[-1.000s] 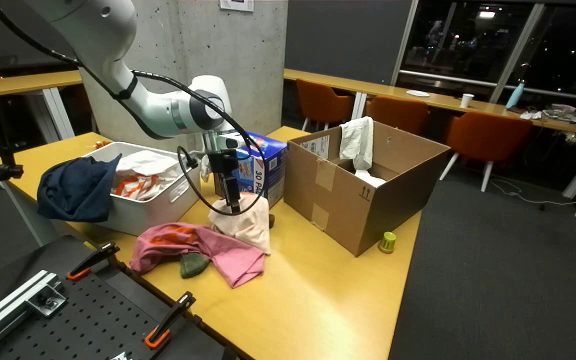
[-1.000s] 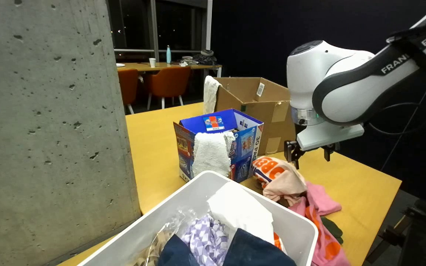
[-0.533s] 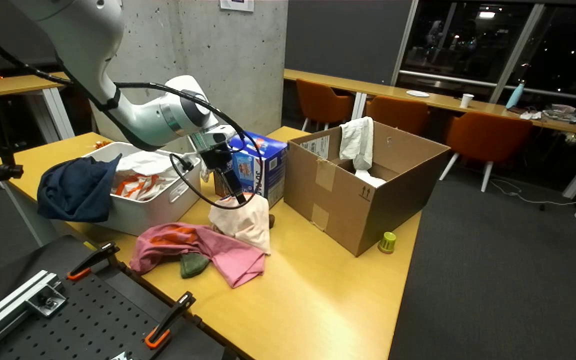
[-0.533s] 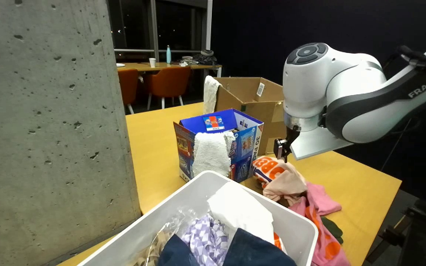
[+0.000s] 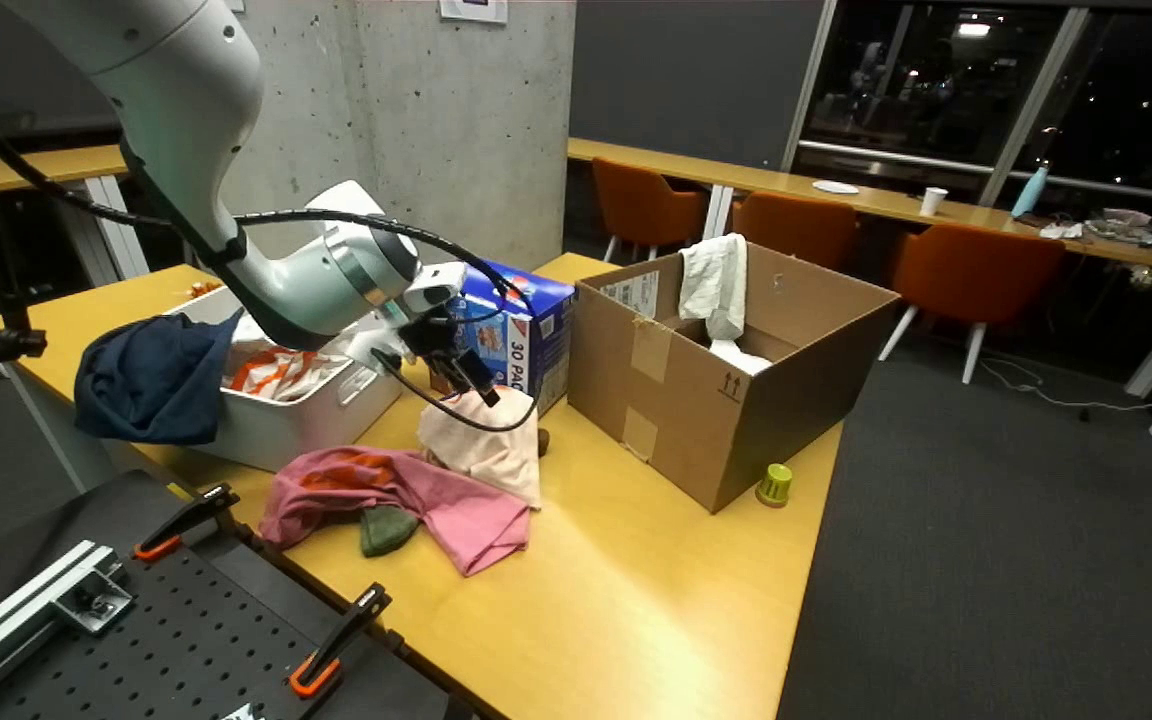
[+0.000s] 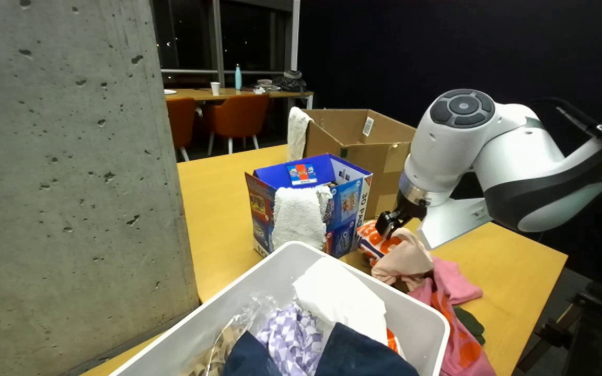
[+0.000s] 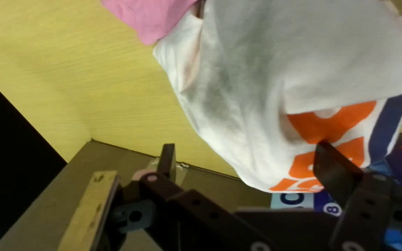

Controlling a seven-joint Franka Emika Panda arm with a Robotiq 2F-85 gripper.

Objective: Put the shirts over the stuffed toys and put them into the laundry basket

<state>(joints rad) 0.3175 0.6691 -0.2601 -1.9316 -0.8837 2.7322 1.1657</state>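
A cream shirt with orange lettering (image 5: 486, 455) lies bunched on the table; it shows in the wrist view (image 7: 236, 101) and in an exterior view (image 6: 405, 261). A pink shirt with orange patches (image 5: 456, 510) lies beside it. A dark green piece (image 5: 388, 529) and a small brown piece (image 5: 543, 441) stick out from under the shirts; whether these are the toys I cannot tell. The white basket (image 5: 286, 430) stands close by. My gripper (image 7: 245, 151) is open and tilted just above the lettered end of the cream shirt. One finger overlaps the lettering; contact is unclear.
A blue snack box (image 5: 551, 335) stands right behind the cream shirt, with a cardboard box (image 5: 656, 400) next to it. Navy cloth (image 5: 161, 380) hangs over the basket rim. A green cup (image 5: 774, 485) sits near the table edge. A concrete pillar (image 6: 71, 183) rises beside the table.
The wrist has turned and tilted, and the gripper has moved sideways, its fingers swinging toward the blue box end of the cream shirt. The shirts and boxes have not moved.
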